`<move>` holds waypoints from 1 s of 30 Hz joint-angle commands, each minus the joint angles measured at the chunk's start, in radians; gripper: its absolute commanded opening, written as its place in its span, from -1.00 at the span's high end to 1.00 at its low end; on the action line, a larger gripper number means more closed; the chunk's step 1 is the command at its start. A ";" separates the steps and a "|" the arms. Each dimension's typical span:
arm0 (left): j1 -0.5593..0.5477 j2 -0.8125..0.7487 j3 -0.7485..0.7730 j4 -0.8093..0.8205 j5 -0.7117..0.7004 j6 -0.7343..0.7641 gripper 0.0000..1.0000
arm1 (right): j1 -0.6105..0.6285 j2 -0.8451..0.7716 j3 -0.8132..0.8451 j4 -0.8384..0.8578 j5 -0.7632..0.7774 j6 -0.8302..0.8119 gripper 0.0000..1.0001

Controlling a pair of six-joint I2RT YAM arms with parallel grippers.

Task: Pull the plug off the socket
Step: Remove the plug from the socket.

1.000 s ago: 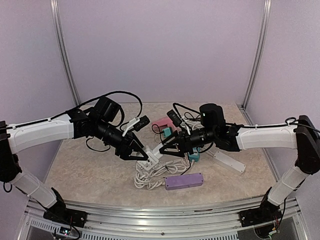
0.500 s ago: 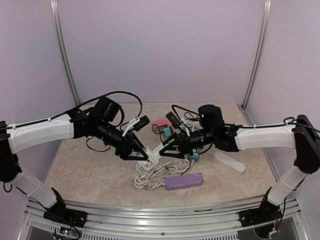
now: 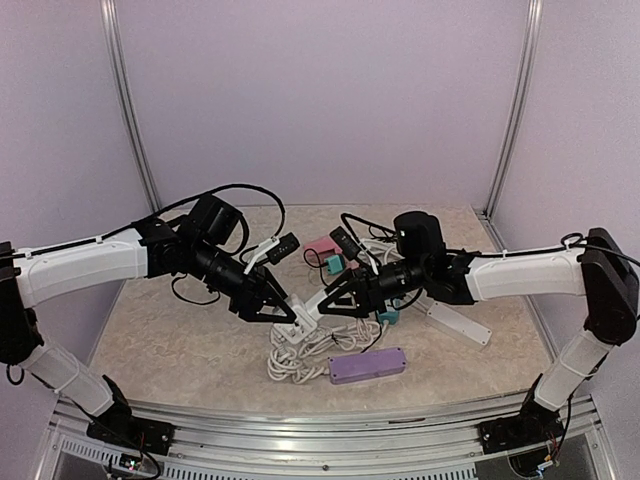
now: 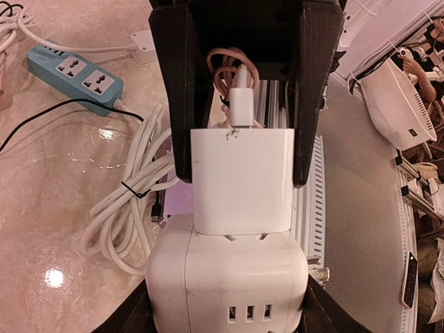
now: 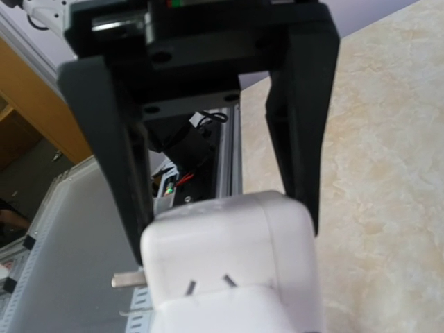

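Note:
A white square plug sits pushed into a white cube socket, both lifted above the table between the arms. My left gripper is shut on the cube socket, one finger on each flank, with a white cable leaving the plug's back. My right gripper is shut on the plug from the opposite side, and its dark fingers show at the top of the left wrist view. In the top view the left gripper and right gripper meet tip to tip at the socket.
Under the grippers lies a coiled white cable, with a purple power strip in front of it. A blue power strip, a pink one and a white one lie behind and to the right.
My right gripper has edged left and its jaws have narrowed onto the plug. The left arm and the plug have not moved.

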 commanded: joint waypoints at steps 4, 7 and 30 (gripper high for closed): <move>-0.043 -0.042 0.013 0.109 0.103 0.004 0.63 | -0.014 0.025 -0.046 0.217 -0.100 0.125 1.00; -0.043 -0.041 0.015 0.107 0.100 0.006 0.64 | -0.017 0.024 -0.043 0.213 -0.101 0.124 1.00; 0.032 0.057 0.065 0.065 0.039 -0.062 0.70 | 0.035 -0.056 -0.007 -0.049 0.189 -0.048 1.00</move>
